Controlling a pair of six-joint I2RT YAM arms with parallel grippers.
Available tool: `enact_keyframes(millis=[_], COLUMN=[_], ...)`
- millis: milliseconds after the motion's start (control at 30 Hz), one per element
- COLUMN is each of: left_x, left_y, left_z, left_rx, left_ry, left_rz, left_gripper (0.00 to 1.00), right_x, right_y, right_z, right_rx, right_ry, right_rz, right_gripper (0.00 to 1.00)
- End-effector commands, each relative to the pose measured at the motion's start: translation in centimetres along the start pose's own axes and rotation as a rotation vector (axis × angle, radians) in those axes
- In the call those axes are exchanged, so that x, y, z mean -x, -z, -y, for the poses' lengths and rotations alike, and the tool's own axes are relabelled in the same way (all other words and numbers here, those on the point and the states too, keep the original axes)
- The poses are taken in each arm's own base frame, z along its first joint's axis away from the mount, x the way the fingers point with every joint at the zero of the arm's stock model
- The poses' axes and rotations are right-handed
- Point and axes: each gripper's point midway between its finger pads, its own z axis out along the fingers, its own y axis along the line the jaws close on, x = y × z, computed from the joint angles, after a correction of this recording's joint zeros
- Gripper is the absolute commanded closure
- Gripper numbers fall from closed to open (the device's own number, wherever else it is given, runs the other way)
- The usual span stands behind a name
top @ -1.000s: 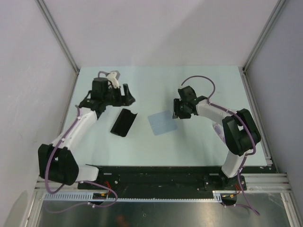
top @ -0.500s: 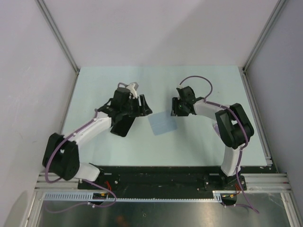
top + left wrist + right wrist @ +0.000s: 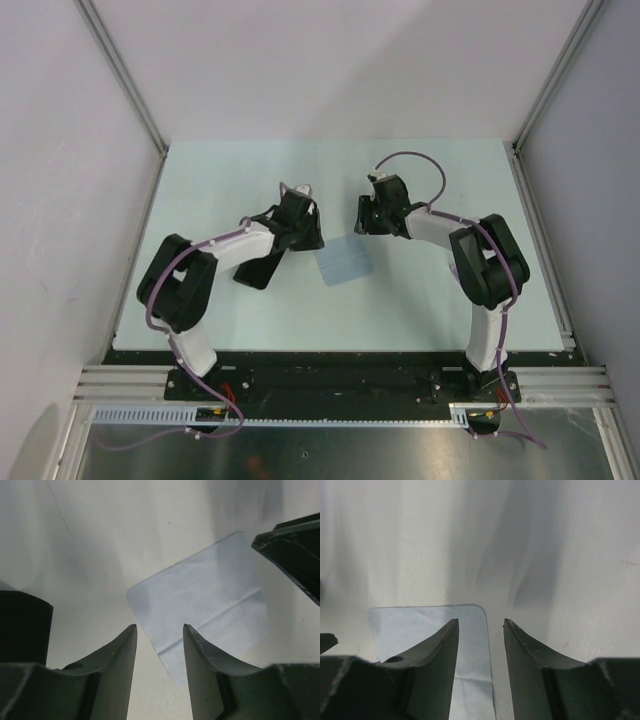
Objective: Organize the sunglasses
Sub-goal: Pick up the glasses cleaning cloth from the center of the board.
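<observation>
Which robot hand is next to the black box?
The left gripper: the black case lies beside it; the right gripper is across the blue cloth.

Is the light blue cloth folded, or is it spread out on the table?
Spread out. The cloth lies flat as one sheet on the table, showing only a faint crease.

The sunglasses can be made out only in part: the overhead view shows a bit of pinkish purple on the right of the bench, mostly hidden by the right arm, and neither wrist view shows them. Their pose cannot be told.
</observation>
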Motion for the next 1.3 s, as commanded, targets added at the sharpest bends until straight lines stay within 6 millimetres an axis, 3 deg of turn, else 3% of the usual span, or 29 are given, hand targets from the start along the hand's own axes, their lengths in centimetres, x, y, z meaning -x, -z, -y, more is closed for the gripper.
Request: enact_keyframes(millis=[0, 300, 700, 767, 933, 1033, 1267], left_x=[2.1, 1.0, 0.5, 0.1, -0.6, -1.3, -0.9], left_y=[-0.7, -3.0, -4.1, -4.5, -4.7, -4.8, -4.6], left_z=[-0.2, -1.1, -1.9, -1.9, -1.8, -1.8, -1.9], left_rx=[0.080, 0.146, 0.192, 0.184, 0.172, 0.161, 0.168], left_ry=[0.016, -0.029, -0.062, -0.073, -0.076, -0.076, -0.079], left_rz=[0.067, 0.018, -0.002, -0.020, -0.046, -0.067, -0.056], left_gripper=[0.53, 0.59, 0.56, 0.62, 0.63, 0.73, 0.83], right_x=[2.7, 1.1, -0.1, -0.3, -1.0, -1.0, -1.0], right_y=[-0.4, -1.4, -2.2, -2.2, -2.4, -2.4, -2.4], right_z=[-1.2, -1.4, -1.6, -1.7, -1.7, -1.9, -1.9], right_rx=[0.044, 0.034, 0.029, 0.030, 0.024, 0.028, 0.016], right_ry=[0.033, 0.076, 0.113, 0.118, 0.120, 0.124, 0.123], right_rz=[0.064, 0.019, -0.024, -0.029, -0.052, -0.052, -0.054], right_gripper=[0.55, 0.61, 0.64, 0.66, 0.70, 0.76, 0.83])
